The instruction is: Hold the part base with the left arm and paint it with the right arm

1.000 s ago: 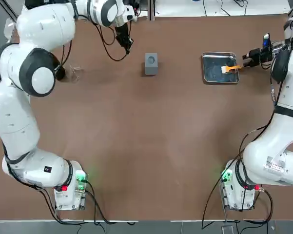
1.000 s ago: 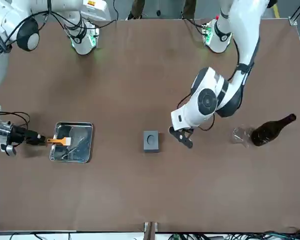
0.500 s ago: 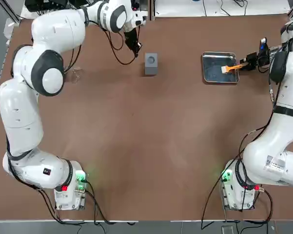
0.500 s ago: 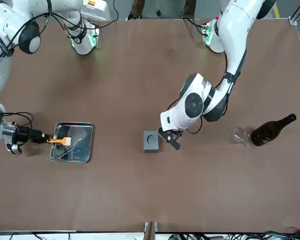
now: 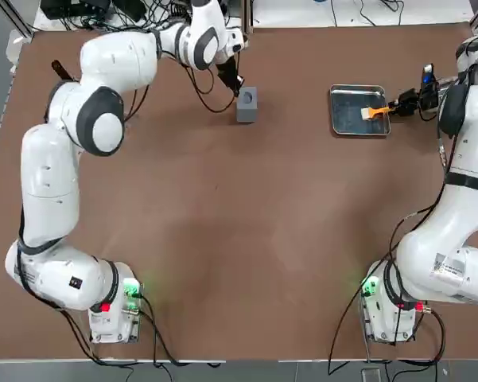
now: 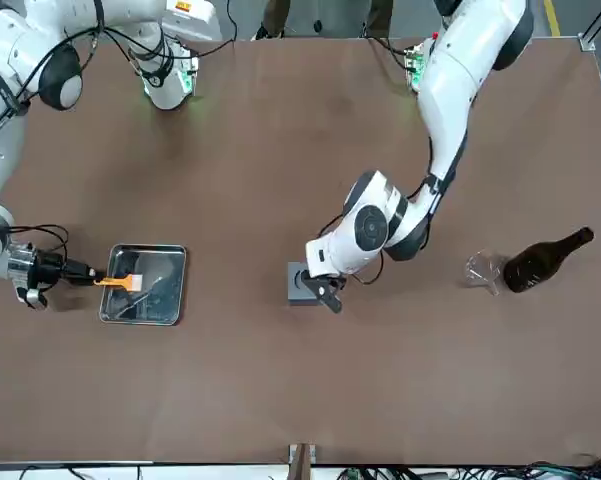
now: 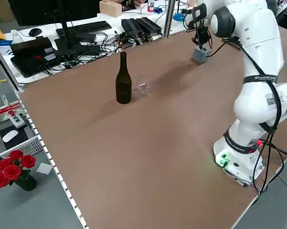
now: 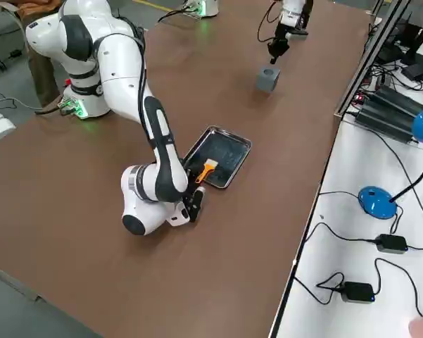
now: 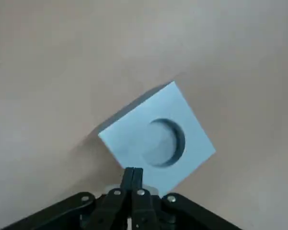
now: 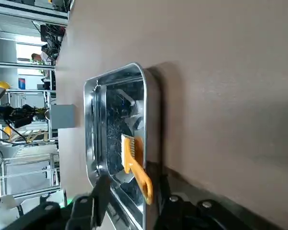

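Observation:
The part base (image 5: 246, 103) is a small grey cube with a round hole, standing on the brown table at the far middle. My left gripper (image 5: 237, 86) is shut with nothing in it. Its joined tips (image 9: 132, 173) hover over the edge of the part base (image 9: 158, 132). The orange brush (image 5: 375, 111) lies with its bristles in the metal tray (image 5: 358, 87) and its handle over the rim. My right gripper (image 10: 134, 189) is open beside the tray. The end of the brush (image 10: 133, 160) handle lies between its spread fingers.
A dark bottle (image 6: 545, 258) stands on the table next to a clear glass (image 6: 480, 270), out to the robot's left of the part base (image 6: 302, 283). Open brown table stretches between the two arm bases.
My left arm has swung to the right, bringing its shut gripper from well left of the part base to its edge. The right gripper shifted slightly at the brush handle. Block and brush stayed put.

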Robot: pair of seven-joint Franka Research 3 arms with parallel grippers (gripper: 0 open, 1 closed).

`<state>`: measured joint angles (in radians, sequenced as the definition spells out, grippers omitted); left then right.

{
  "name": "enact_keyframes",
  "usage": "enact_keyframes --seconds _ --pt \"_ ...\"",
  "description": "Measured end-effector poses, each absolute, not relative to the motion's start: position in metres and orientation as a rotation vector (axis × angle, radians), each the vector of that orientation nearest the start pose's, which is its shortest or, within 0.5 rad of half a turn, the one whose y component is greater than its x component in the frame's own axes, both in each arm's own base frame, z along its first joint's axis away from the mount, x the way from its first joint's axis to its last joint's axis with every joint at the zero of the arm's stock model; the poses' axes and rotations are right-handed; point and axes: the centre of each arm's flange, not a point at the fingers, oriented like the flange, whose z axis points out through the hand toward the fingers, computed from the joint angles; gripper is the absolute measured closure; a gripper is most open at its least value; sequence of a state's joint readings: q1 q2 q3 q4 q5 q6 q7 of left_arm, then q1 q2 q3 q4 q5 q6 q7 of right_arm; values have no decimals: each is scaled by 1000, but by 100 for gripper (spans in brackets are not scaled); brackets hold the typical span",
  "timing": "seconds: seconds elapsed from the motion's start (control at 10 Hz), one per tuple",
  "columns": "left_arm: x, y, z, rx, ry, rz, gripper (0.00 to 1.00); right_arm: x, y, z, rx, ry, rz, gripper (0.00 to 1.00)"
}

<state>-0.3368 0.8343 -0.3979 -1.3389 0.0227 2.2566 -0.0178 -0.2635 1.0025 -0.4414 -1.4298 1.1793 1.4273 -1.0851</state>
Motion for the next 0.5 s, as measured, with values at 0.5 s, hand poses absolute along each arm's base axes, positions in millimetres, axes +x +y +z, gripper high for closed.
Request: enact_keyframes --seconds 0.5 --pt "611 -443 268 -3280 1016 -74 99 583 -286 119 -2067 -10 -97 54"
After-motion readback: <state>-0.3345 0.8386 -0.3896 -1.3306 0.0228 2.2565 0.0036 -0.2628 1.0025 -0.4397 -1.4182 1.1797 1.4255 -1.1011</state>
